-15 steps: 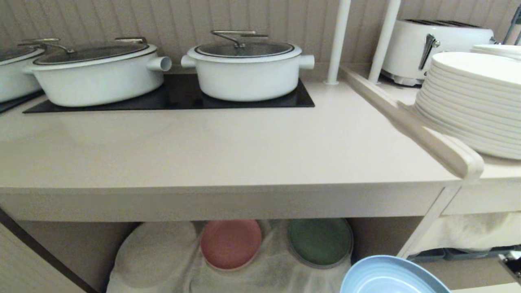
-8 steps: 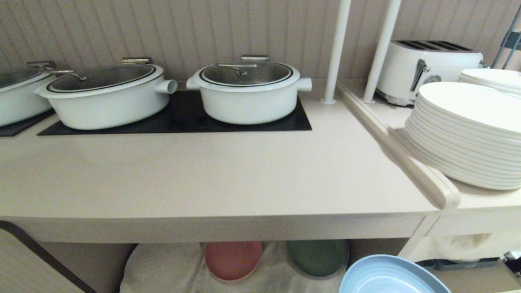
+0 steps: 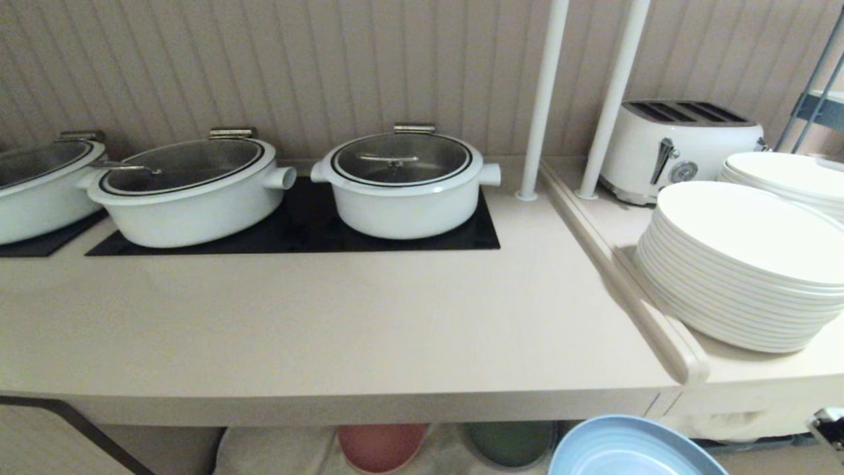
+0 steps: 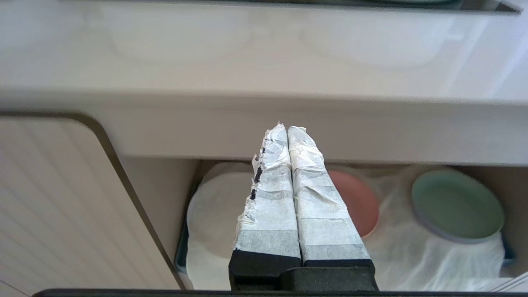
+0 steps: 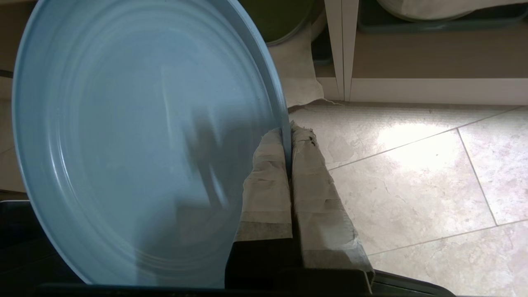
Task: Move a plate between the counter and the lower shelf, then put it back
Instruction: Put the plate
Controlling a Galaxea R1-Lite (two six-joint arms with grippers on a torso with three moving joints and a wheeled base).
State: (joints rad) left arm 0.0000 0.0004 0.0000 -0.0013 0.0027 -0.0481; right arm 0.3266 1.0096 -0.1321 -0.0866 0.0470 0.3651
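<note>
So right now we've got the light blue plate (image 5: 140,140) clamped by its rim in our right pincer (image 5: 288,136), the taped fingers (image 5: 268,177) squeezed together on either side of the edge. In the head view the plate (image 3: 633,448) sits low at the bottom edge, out in front of the beige surface (image 3: 343,330) and below its top, above the tiled floor (image 5: 412,173), not resting on anything. Our left pincer (image 4: 284,132) hangs idle with both taped tips pressed together and holding nothing, facing the lower shelf (image 4: 433,251) with its wrinkled white cloth. On that cloth we see a pink plate (image 4: 354,202) and a green plate (image 4: 456,206) side by side. Up top, two white lidded pots (image 3: 405,181) stand on the black hob panel (image 3: 297,231), with a stack of white dinner plates (image 3: 745,264) and a toaster (image 3: 679,148) on the side top.
</note>
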